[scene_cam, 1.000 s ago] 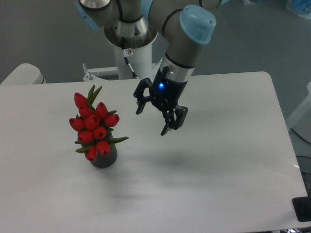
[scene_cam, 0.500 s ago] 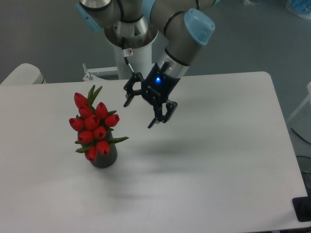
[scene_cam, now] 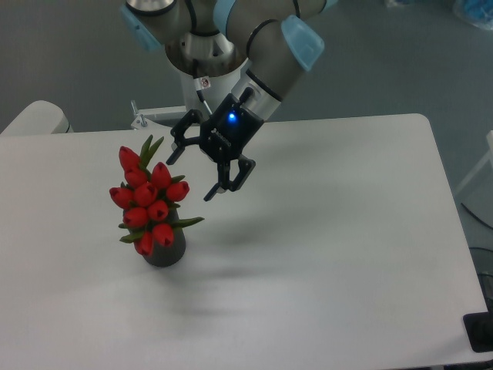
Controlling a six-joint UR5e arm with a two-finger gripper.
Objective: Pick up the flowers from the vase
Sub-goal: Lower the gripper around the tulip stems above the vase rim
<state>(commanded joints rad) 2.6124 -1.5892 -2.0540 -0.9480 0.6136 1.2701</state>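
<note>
Gripper: my gripper (scene_cam: pixel 190 175) hangs in the air above the table, jaws spread wide apart with nothing between them. One finger points toward the flowers near the far edge side, the other reaches down toward the table's middle. A blue light glows on the gripper body.

Arm: my arm (scene_cam: pixel 266 54) comes in from the far edge of the table, grey with pale blue joint caps, slanting down and toward the left edge.

Flowers: the flowers (scene_cam: pixel 149 202), a bunch of red closed tulip buds with green leaves, stand in the vase in the left half of the table, about midway between the far and near edges. The bunch rises well above the vase mouth; one leaf sticks out toward the table's middle, another pair of leaves points up at the top.

Vase: the vase (scene_cam: pixel 164 250), small and dark grey, stands upright on the table; only its lower part shows beneath the buds.

Gap: my fingertips are just beside the upper buds, on the side toward the table's middle, not touching them.

Table: the table (scene_cam: pixel 331 254) is white with rounded corners; a soft shadow lies on it below my gripper.

Mount: a white column (scene_cam: pixel 202 96) stands behind the far edge, under my arm's base.
</note>
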